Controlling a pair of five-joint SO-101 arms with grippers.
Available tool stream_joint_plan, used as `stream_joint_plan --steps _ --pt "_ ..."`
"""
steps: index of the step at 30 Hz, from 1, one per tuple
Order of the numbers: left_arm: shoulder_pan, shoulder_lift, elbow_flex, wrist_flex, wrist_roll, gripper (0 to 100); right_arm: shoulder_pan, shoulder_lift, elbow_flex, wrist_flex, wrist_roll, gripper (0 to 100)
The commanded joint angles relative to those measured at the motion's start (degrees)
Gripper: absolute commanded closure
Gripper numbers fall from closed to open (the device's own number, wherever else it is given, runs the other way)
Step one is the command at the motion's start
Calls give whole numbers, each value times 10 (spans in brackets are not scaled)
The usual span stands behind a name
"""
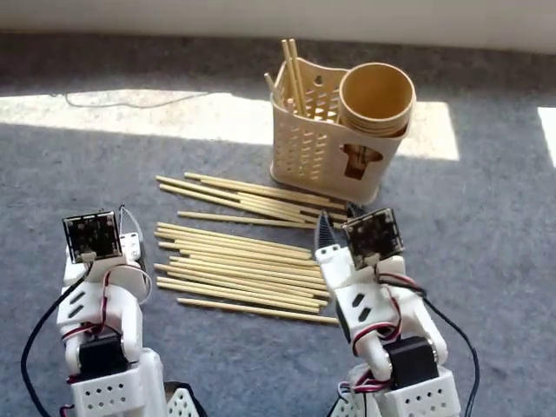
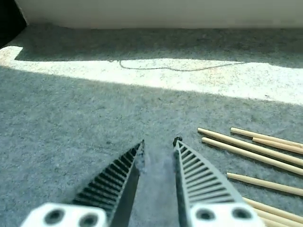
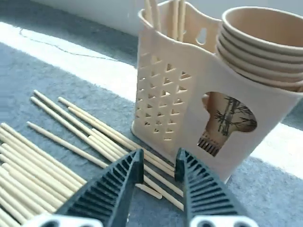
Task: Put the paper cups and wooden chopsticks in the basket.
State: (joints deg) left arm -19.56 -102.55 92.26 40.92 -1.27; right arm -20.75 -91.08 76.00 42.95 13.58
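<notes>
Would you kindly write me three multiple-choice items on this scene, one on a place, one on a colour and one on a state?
1. Where is the stack of tan paper cups?
A. inside the perforated plastic basket
B. on the floor beside it
C. in a gripper

2. What colour is the basket?
A. blue
B. beige
C. black

3. How is the left gripper?
A. shut and empty
B. shut on a cup
C. open and empty

Answers: 1 A, the cups sit inside the basket, rims above its wall; 2 B, its walls are beige; 3 C, its jaws stand apart over bare grey carpet.
</notes>
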Motion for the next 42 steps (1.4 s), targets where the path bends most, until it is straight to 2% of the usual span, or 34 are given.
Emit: stream_joint_plan --steps 1,18,24,42 --pt "-15 -15 -3 2 2 888 -42 -2 -30 22 22 882" --pt "-17 -14 0 1 2 888 -193 11 -34 91 54 883" --pt "-17 -14 0 1 2 888 -202 175 -72 87 54 883" --pt "-17 -14 1 0 1 888 -364 525 -134 23 55 883"
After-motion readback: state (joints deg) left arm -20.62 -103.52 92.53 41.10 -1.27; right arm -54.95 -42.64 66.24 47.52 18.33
